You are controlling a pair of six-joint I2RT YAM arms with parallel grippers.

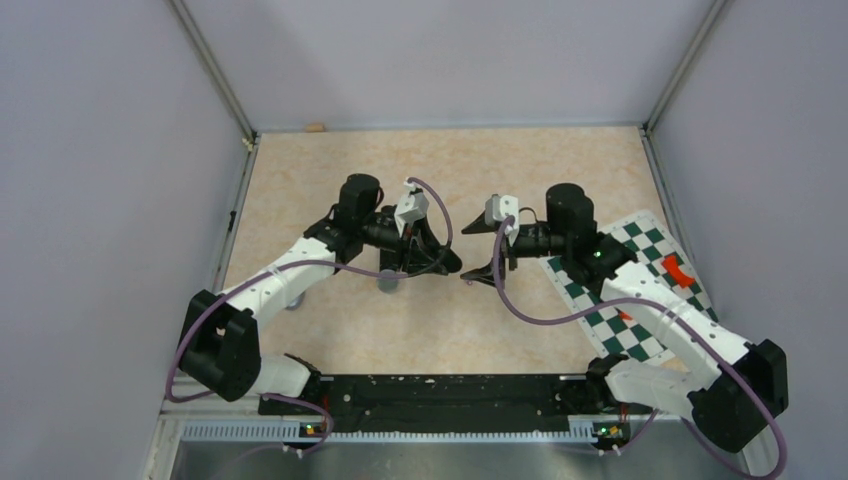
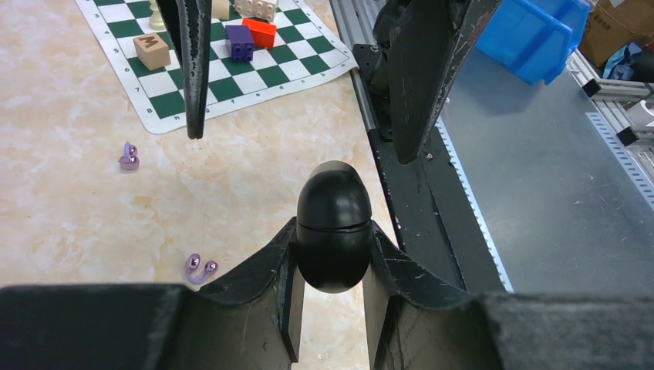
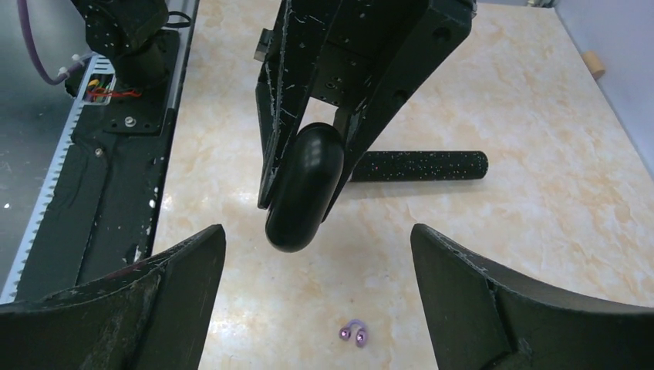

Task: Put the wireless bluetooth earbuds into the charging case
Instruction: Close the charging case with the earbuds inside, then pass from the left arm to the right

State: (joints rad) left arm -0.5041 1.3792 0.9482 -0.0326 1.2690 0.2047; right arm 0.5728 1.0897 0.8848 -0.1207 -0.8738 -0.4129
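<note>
From above and behind the arm bases (image 1: 290, 385), the top camera looks down on the whole desk (image 1: 440, 160), near edge to far edge. The left wrist camera, close behind the left tool (image 2: 333, 229), faces the desk's right edge; the right wrist camera faces the left edge past the right tool (image 3: 316, 231). Both wrist views share the black case (image 2: 333, 193) and purple earbuds (image 3: 355, 333) at mid-desk.

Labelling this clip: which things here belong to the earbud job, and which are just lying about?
Job: case in left pincer; purple earbuds.
Lying about: chess mat; blocks; black rod; blue bin.
</note>
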